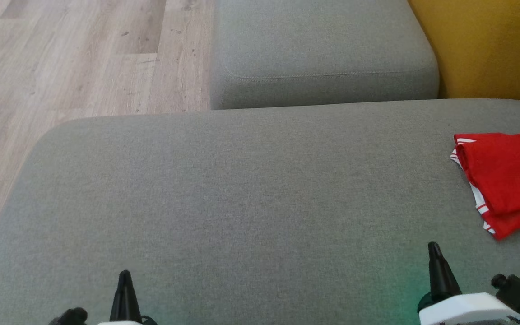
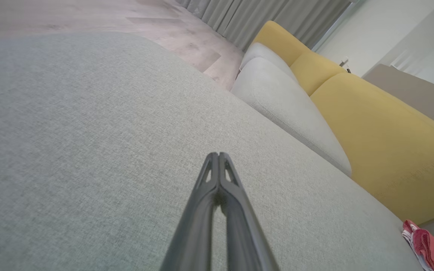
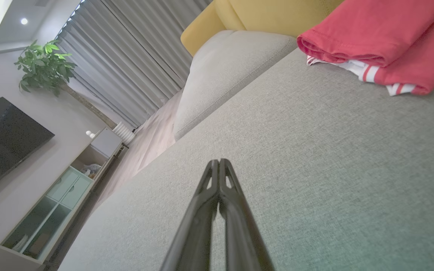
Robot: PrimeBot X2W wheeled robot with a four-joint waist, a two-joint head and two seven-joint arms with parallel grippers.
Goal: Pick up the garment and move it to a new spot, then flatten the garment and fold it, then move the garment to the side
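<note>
The red garment point(image 1: 506, 180) is folded up with some white stripes peeking out along its edge. It's lying far over on the right side of the big grey seat point(image 1: 242, 189). It just lies there loose, and both grippers are apart from it.

The left gripper point(image 1: 124, 275) is over the seat's near left part. Its fingers are pressed tight together with nothing between them, and the left wrist view shows the tips meeting. The right gripper point(image 1: 434, 247) is over the seat's near right part, closer to the garment than the left one but not touching it. Its fingers are pressed together too, gripping nothing. Can't tell if either set of tips actually touches the fabric.

A smaller grey cushion point(image 1: 323, 45) butts up against the seat's far side. A yellow backrest point(image 1: 490, 45) rises past the seat's far right corner, and wood floor point(image 1: 61, 67) runs along the seat's left side. Off beyond the seat there's a TV point(image 3: 2, 139), a plant point(image 3: 43, 64) and a low cabinet point(image 3: 51, 210).
</note>
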